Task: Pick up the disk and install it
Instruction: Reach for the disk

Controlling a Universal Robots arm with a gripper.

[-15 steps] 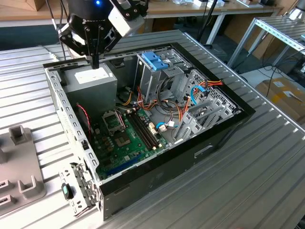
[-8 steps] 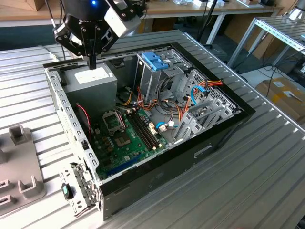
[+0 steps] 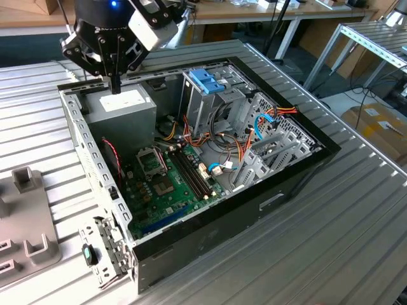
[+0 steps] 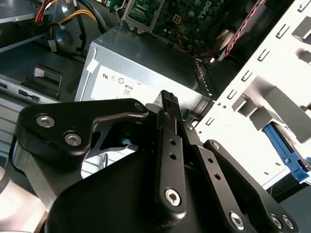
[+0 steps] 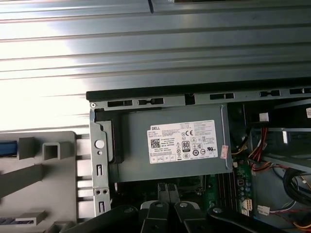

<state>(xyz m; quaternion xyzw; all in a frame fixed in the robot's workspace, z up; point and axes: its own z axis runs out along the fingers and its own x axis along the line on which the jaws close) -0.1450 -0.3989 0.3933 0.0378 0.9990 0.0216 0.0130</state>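
My gripper (image 3: 114,86) hangs just above the grey power supply box (image 3: 124,108) at the back corner of the open computer case (image 3: 273,197). Its two black fingers are pressed together with nothing between them, in both wrist views (image 4: 167,99) (image 5: 167,188). Of the disk I see a blue plastic edge (image 5: 7,148) at the grey holder (image 5: 43,170) outside the case wall. The same blue edge (image 4: 286,155) shows past the slotted white case wall. The gripper is well apart from it.
A tall metal drive cage with a blue handle (image 3: 206,79) stands in the case behind the motherboard (image 3: 168,184). Orange, red and blue cables (image 3: 267,117) run along the case on the exterior view's right. The grey holder (image 3: 28,238) lies on the ribbed metal table (image 3: 331,241).
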